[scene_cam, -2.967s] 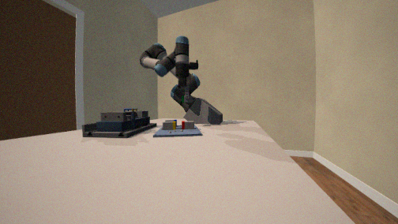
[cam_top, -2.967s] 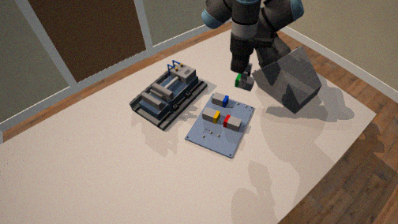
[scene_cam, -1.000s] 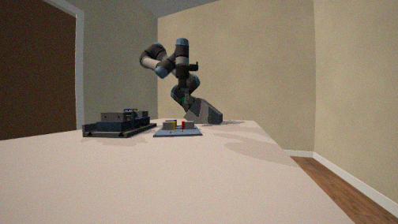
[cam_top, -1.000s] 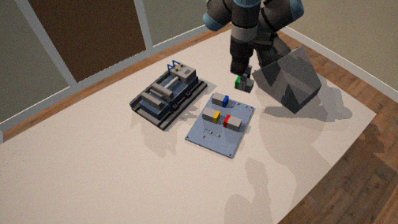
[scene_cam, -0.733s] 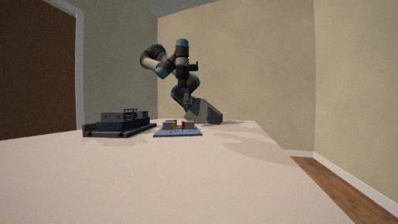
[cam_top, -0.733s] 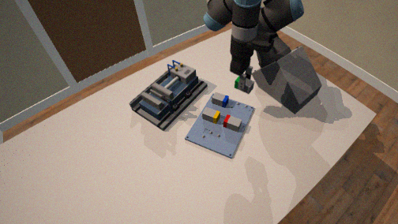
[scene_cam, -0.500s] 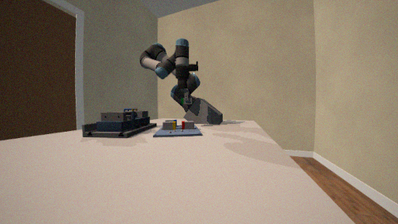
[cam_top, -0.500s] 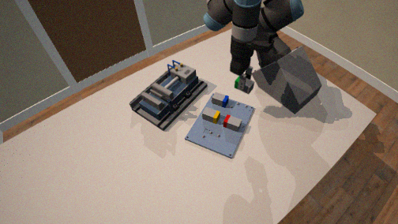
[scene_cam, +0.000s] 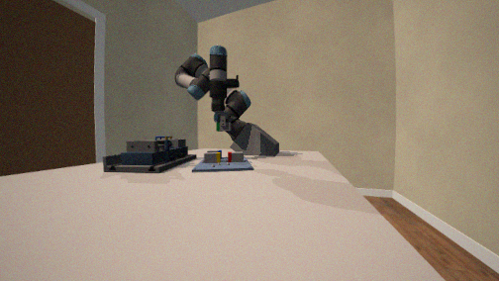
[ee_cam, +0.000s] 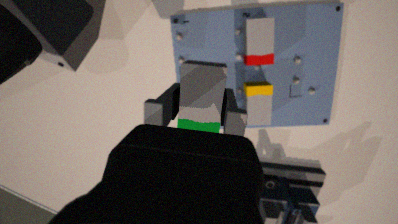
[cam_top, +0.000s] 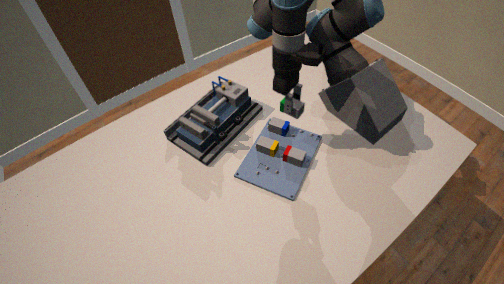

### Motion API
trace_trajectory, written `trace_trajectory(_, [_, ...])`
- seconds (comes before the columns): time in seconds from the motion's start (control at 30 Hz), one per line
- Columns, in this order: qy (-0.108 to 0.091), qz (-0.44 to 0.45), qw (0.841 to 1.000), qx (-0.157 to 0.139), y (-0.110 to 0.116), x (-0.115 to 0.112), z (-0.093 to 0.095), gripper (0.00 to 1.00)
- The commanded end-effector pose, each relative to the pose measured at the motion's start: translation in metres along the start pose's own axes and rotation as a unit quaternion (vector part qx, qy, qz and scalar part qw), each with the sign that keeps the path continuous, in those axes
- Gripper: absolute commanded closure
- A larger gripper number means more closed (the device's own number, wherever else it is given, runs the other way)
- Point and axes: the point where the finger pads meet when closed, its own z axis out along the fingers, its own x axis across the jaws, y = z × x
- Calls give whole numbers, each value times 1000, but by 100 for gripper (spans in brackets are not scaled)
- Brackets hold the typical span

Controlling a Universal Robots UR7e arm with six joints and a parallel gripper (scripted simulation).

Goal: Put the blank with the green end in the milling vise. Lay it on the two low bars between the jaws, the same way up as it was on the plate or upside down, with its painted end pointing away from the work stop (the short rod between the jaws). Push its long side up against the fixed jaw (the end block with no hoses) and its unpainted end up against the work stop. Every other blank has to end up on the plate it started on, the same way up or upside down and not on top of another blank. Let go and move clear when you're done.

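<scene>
our gripper [cam_top: 293, 104] [scene_cam: 224, 124] [ee_cam: 202, 97] is clamped on the green-ended blank [cam_top: 283, 104] [scene_cam: 219, 125] [ee_cam: 202, 92], held up off the worktop [cam_top: 150, 210] [scene_cam: 198, 223] [ee_cam: 125, 90]. the vise [cam_top: 200, 159] [scene_cam: 149, 167] [ee_cam: 295, 172] lies beside the plate, roughly sideways from us; we can't quite judge the long axis against its jaws.

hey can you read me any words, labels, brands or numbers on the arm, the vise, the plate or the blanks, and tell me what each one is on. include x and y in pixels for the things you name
There are none I can read.
Robot arm [cam_top: 289, 42] [scene_cam: 218, 74]: no readable text.
Milling vise [cam_top: 207, 159] [scene_cam: 130, 158]: small dark marks on it, too blurred to read.
Plate [cam_top: 280, 182] [scene_cam: 223, 167] [ee_cam: 210, 37]: no readable text.
Blanks: painted ends, no readable text.
</scene>
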Motion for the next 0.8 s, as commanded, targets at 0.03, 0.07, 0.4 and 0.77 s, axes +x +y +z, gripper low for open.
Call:
trace_trajectory(0.03, [0, 0, 1000, 0, 9, 6, 0, 100])
trace_trajectory(0.07, [0, 0, 1000, 0, 17, 11, 0, 100])
trace_trajectory(0.4, [1, 0, 1000, 0, 43, 27, 1, 100])
trace_trajectory(0.77, [1, 0, 1000, 0, 85, 53, 2, 100])
